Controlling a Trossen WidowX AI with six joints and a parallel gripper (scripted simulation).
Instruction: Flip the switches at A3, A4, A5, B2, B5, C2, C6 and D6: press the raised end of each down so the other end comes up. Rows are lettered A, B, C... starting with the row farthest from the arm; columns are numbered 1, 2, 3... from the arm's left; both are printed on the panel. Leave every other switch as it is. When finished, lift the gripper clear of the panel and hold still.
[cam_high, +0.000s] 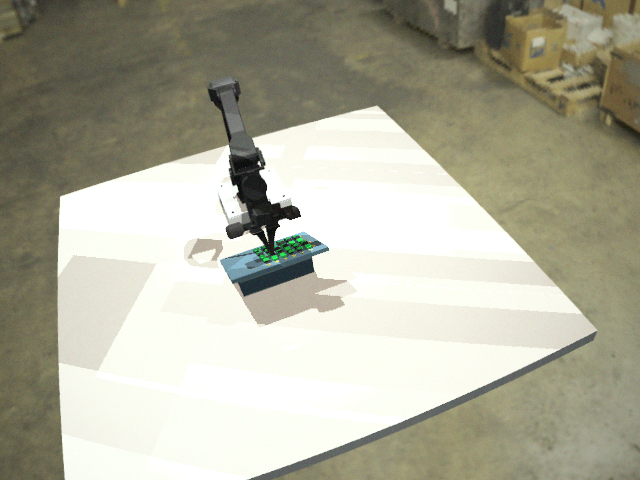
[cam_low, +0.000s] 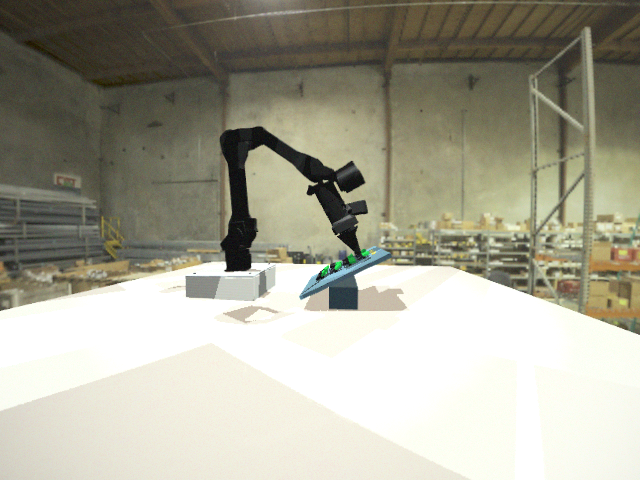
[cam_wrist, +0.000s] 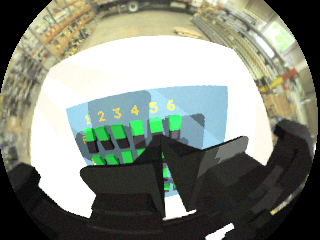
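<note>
Blue, the tilted switch panel (cam_high: 235, 269) (cam_low: 313, 288) (cam_wrist: 212, 100) lies directly under my gripper (cam_high: 271, 252) (cam_low: 358, 255) (cam_wrist: 159, 138), its far edge higher than the edge nearest my base (cam_high: 224, 198) (cam_low: 206, 286). My two fingers are drawn fully together at the tips, and I have hold of nothing. I point them down and outward at the panel, over the near end of switch A5 (cam_wrist: 156, 125); whether they touch it I can't tell.

Just beyond and to the left of my tips is A4 (cam_wrist: 137, 128), and to their right is A6 (cam_wrist: 174, 123). A1 (cam_wrist: 90, 134), A2 (cam_wrist: 102, 134) and A3 (cam_wrist: 118, 131) run farther off to my left. These switches have bright green far parts and dark near parts. Past them, yellow column numbers (cam_wrist: 135, 110) run from 1 to 6. My own fingers cover much of the lower rows. Below me, a dark blue block (cam_high: 279, 279) (cam_low: 343, 298) props the panel above the pale table (cam_high: 361, 392) (cam_low: 258, 439) (cam_wrist: 150, 60).
</note>
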